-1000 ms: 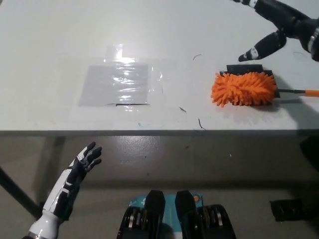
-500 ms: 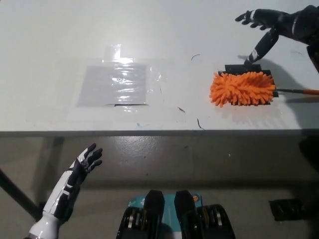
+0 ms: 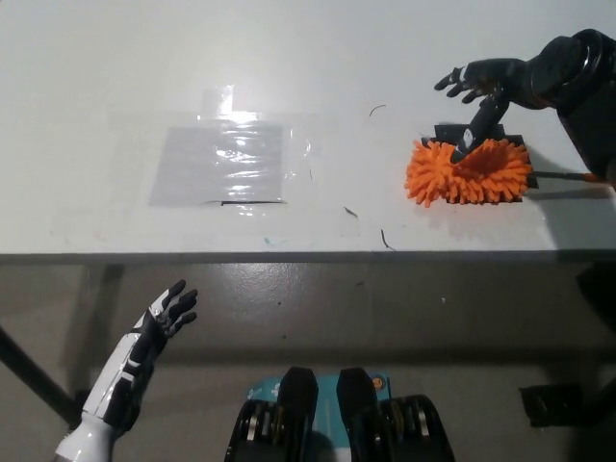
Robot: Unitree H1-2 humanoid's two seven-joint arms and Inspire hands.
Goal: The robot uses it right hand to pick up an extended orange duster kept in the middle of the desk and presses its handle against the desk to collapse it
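Now open right robot hand (image 3: 484,82) over orange duster (image 3: 469,172) on desk (image 3: 115,87).

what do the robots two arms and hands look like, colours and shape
The right hand is glossy black, with slim segmented fingers carrying pale bands near the tips, on a bulky black forearm. The left hand has dark fingers and palm with light grey patches; its forearm casing is white with black panels along it. No loose cables or printed markings are visible on either.
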